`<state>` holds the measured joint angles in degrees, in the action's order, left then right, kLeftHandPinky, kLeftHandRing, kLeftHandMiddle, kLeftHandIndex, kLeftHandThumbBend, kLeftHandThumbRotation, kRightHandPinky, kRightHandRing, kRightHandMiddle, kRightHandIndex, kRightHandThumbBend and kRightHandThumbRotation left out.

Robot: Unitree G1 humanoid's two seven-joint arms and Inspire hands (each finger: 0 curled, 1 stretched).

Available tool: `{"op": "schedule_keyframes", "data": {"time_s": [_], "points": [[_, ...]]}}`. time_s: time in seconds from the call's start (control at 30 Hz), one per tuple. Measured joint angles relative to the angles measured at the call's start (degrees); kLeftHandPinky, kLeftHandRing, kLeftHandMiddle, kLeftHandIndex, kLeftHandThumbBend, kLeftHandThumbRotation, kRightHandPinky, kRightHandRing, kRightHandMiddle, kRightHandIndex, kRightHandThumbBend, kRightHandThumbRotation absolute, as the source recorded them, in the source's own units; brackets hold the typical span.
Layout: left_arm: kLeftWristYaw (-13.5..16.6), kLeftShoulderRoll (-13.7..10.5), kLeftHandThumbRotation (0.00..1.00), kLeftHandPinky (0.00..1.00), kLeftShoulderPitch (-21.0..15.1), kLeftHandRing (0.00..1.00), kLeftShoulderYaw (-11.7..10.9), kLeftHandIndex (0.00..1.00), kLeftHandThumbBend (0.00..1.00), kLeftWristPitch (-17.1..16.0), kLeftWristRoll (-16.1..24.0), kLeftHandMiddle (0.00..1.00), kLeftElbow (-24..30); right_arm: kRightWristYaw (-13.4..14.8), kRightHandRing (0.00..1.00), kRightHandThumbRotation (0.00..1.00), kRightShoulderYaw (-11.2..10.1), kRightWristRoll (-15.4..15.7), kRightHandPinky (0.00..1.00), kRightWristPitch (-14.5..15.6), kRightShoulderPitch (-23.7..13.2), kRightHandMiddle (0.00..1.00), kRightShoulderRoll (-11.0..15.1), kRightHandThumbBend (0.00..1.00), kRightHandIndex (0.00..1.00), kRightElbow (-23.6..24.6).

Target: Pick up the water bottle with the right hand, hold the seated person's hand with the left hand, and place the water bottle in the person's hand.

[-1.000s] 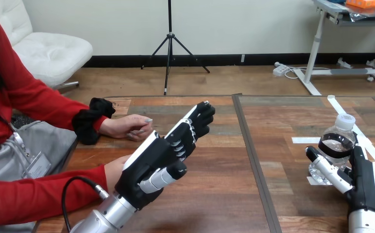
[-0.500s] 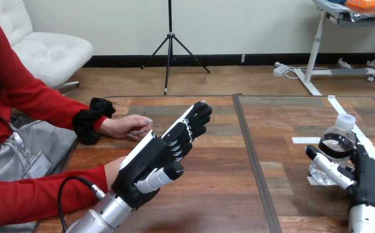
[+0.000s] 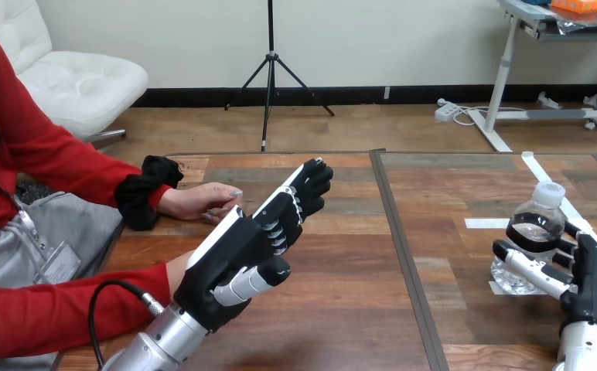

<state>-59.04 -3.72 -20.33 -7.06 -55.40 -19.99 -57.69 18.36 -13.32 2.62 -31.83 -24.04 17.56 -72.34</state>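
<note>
Slid slightly toward 5 o'clock since a second ago, right hand [image 3: 593, 290] with thumb and fingers spread loosely about upright bottle [image 3: 537, 228] at table's [image 3: 357, 309] 3 o'clock, seemingly readying a grip; left hand [image 3: 237, 255], fingers straight, beside person's nearer hand [image 3: 178, 268] at 8 o'clock, poised to hold it.

left hand [image 3: 230, 259]: fingers straight and together, flat; thumb sticks out just beneath them
right hand [image 3: 593, 290]: upright, relaxed; thumb straight, splayed left of the fingers
</note>
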Motion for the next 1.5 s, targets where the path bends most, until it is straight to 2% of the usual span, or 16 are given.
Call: {"op": "schedule_keyframes", "data": {"time_s": [0.17,0.27,0.37,0.77,1.03,1.5], "points": [[0.0,0.0,0.77,1.00,0.1,1.00,-0.3,1.00,1.00,0.0,0.0,1.00,0.4,0.0,0.54,0.01,-0.2,-0.3,0.45,0.2,-0.3,0.57,0.0,0.99,0.59,-0.2],[0.0,0.0,0.77,1.00,0.2,1.00,-0.6,1.00,1.00,0.0,0.0,1.00,0.6,0.1,0.47,0.01,-0.3,-0.4,0.39,0.5,-0.6,0.54,0.0,0.98,0.56,-0.2],[0.0,0.0,0.77,1.00,0.3,1.00,-0.7,1.00,1.00,0.0,0.0,1.00,0.8,0.3,0.43,0.00,-0.3,-0.5,0.36,0.9,-0.8,0.51,0.0,0.97,0.54,-0.2],[0.1,-0.4,0.77,1.00,0.7,1.00,-0.8,1.00,1.00,0.1,0.1,1.00,1.1,1.0,0.40,0.00,-0.2,-0.4,0.34,0.9,-1.0,0.46,0.0,0.93,0.49,-0.2],[0.7,-0.5,0.77,1.00,1.3,1.00,-0.8,1.00,1.00,0.1,0.1,1.00,1.1,-0.5,0.36,0.00,-0.8,-1.6,0.30,0.6,-1.0,0.44,0.0,0.91,0.47,-0.2],[1.1,-0.6,0.77,1.00,1.4,1.00,-0.8,1.00,1.00,0.1,0.2,1.00,1.1,-1.8,0.35,0.00,-1.1,-2.6,0.29,0.2,-1.0,0.44,0.0,0.90,0.46,-0.2]]}}
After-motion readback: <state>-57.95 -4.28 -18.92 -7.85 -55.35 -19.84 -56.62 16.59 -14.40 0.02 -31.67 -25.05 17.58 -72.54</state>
